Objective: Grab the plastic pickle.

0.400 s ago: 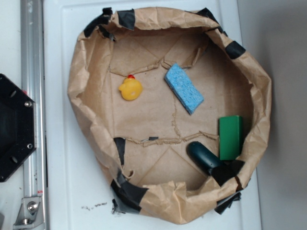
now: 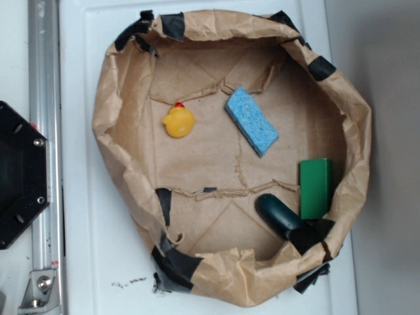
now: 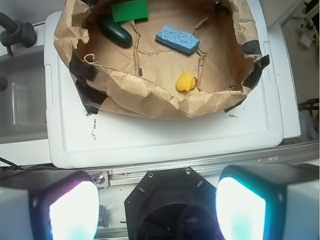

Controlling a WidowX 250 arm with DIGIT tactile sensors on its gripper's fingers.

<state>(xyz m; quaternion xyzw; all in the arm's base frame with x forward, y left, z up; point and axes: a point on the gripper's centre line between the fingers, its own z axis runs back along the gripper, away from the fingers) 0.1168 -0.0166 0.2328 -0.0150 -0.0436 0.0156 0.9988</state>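
Observation:
The plastic pickle (image 2: 278,214) is dark teal-green and glossy. It lies on the floor of a brown paper basin (image 2: 118,111), at the lower right, touching the green block (image 2: 315,188). In the wrist view the pickle (image 3: 115,31) lies at the basin's far left, under the block (image 3: 129,10). My gripper (image 3: 157,210) is open, its glowing fingers (image 3: 74,211) wide apart with nothing between them. It hangs over the black robot base (image 3: 175,202), well short of the basin. The exterior view does not show the gripper.
A yellow rubber duck (image 2: 178,121) and a blue sponge (image 2: 252,121) also lie in the basin. The basin's crumpled walls (image 3: 150,92), patched with black tape, stand on a white tray (image 3: 165,140). A metal rail (image 2: 44,131) and the black base (image 2: 20,174) run along the left.

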